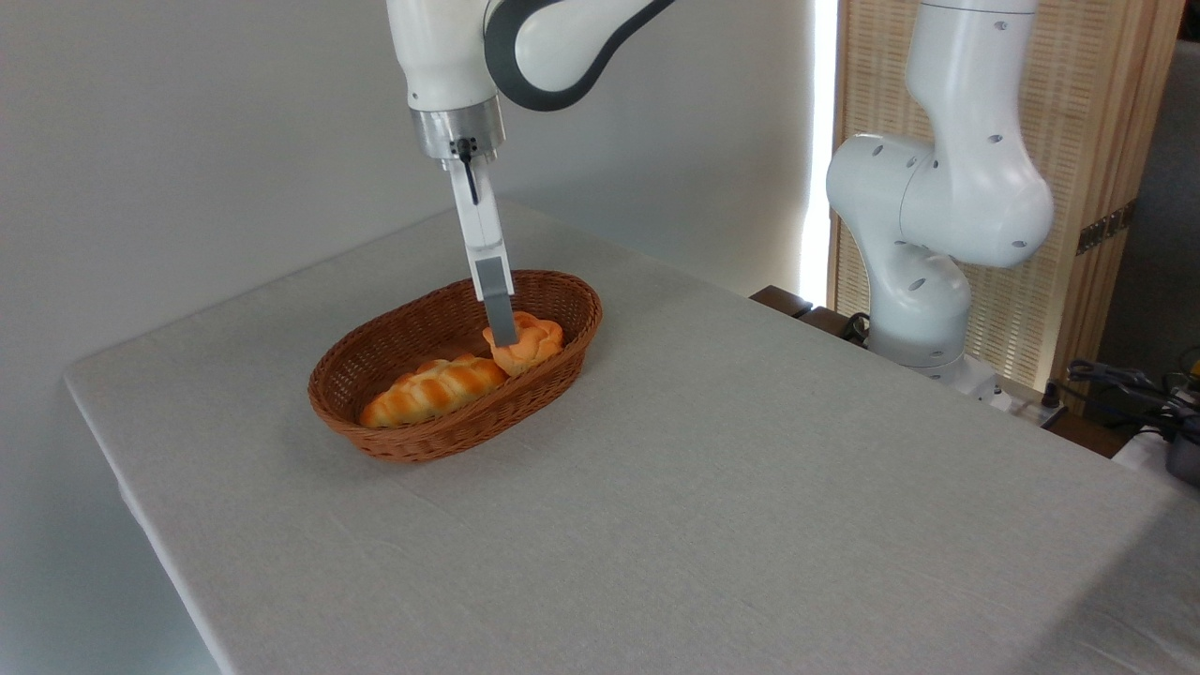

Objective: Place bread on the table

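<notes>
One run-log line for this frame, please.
gripper: at bun, closure unclear | bun: in basket beside loaf | table: no bread

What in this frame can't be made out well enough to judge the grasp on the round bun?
- Gripper: seen edge-on by the camera, one finger hides the other, so open or shut cannot be told.
- Bun: its left part sits behind the finger; contact is unclear.
- Braided loaf: its lower side is hidden by the near wall of the basket.
- Arm's upper part: cut off by the top edge.
</notes>
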`<state>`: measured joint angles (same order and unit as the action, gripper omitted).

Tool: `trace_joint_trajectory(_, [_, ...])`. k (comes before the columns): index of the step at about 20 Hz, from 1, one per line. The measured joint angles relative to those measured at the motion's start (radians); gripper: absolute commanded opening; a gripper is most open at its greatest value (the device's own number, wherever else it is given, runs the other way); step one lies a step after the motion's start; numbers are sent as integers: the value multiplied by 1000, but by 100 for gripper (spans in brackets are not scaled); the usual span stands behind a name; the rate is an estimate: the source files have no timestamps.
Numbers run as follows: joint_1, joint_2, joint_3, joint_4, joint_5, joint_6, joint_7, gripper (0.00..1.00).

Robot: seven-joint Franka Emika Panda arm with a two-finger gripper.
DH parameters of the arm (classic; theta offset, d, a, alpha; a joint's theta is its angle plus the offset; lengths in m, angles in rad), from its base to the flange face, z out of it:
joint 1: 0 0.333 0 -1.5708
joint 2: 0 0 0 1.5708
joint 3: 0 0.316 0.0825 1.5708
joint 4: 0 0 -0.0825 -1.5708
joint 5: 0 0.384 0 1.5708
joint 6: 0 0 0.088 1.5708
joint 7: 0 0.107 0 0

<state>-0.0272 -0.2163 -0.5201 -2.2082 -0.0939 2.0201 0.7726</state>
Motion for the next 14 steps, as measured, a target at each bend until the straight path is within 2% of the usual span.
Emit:
trace_joint_trajectory(5, [0,0,0,-27,28,0,1,100])
trace_joint_trajectory(8, [0,0,0,-32,31,0,2,81])
trace_joint_trajectory(9, [0,0,0,-32,31,0,2,71])
trace_joint_trajectory(10, [0,0,0,-32,31,0,2,68])
trace_joint_trajectory(11, [0,0,0,-32,31,0,2,59])
trace_joint_trajectory(14, [0,0,0,-33,31,0,2,54])
